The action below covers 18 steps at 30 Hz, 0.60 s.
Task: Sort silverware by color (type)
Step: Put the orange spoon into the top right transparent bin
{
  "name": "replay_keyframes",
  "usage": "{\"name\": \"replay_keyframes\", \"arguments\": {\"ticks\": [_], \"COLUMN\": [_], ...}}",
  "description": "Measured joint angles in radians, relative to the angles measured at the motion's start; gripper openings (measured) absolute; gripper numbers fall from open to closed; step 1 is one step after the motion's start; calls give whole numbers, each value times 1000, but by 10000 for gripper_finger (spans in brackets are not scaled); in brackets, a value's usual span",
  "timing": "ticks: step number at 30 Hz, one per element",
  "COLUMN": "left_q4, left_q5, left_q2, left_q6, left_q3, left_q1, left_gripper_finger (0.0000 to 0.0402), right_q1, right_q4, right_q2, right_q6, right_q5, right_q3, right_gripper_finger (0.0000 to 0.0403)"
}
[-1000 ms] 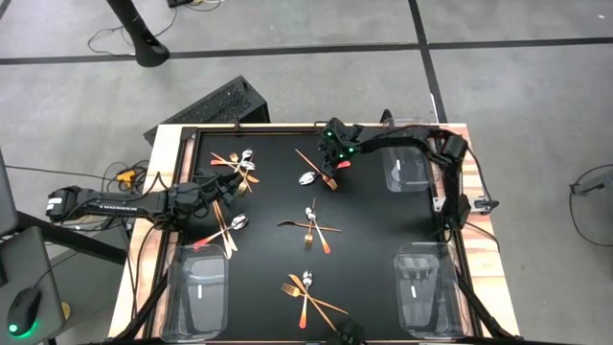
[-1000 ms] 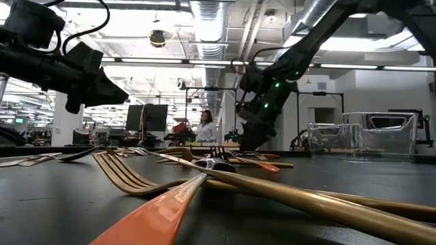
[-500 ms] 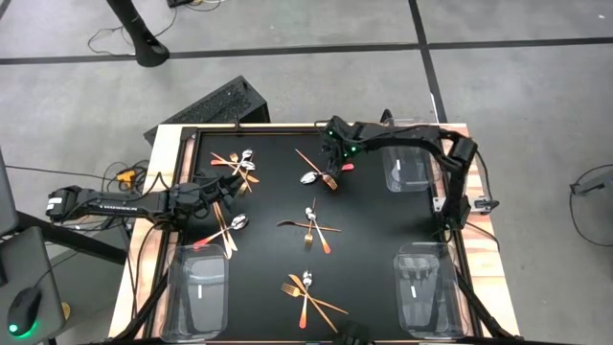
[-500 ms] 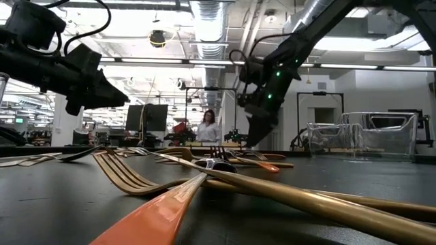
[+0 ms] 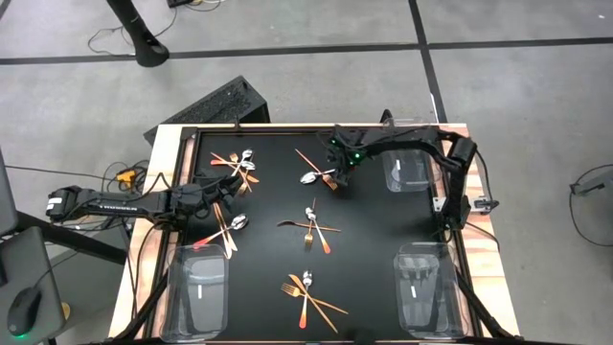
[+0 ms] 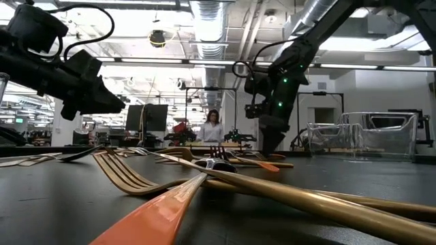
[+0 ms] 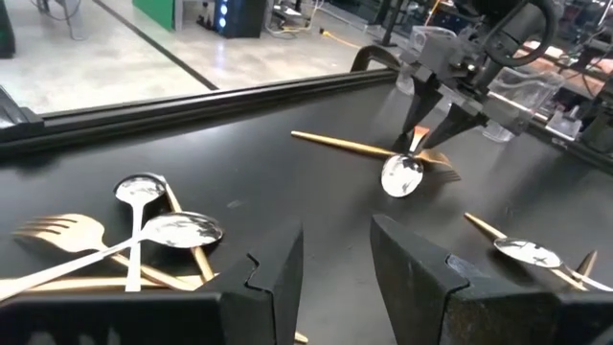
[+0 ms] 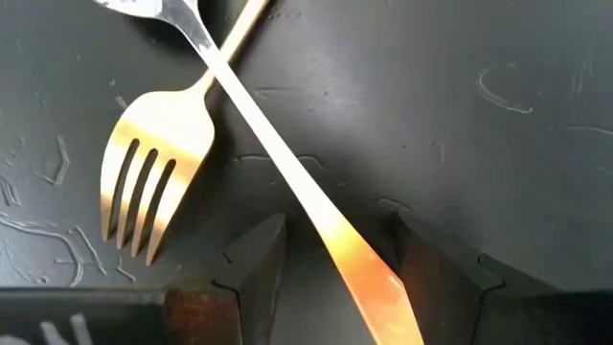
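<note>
Your right gripper (image 8: 330,264) hangs over the far cluster, fingers spread either side of a red-orange spoon handle (image 8: 369,278) that crosses a gold fork (image 8: 153,168); the spoon's bowl is cut off at the frame edge. Your left gripper (image 7: 335,254) hovers parted beside the far-left silverware pile (image 5: 238,165), holding nothing. More silverware lies mid-mat (image 5: 310,226).

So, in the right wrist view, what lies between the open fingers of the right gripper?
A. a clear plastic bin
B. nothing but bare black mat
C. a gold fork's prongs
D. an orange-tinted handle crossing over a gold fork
D: between the right gripper's spread fingers runs the orange-tinted handle, which crosses the gold fork's neck farther up.
</note>
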Motion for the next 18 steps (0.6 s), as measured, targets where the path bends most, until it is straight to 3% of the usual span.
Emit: {"name": "replay_keyframes", "arguments": {"ticks": [5, 13, 18], "left_q4": [2, 3, -3], "left_q5": [-1, -1, 0], "left_q2": [0, 0, 0], "left_q6": [-1, -29, -46], "left_q3": [0, 0, 0], "left_q1": [0, 0, 0], "left_gripper_finger": [112, 112, 112], "right_q1": [0, 5, 19], "right_q4": [7, 8, -35], "right_q2": [-4, -6, -20], "right_q6": [4, 49, 183], "right_q5": [0, 12, 2], "right_q3": [-23, -23, -8], "right_gripper_finger": [179, 21, 17]}}
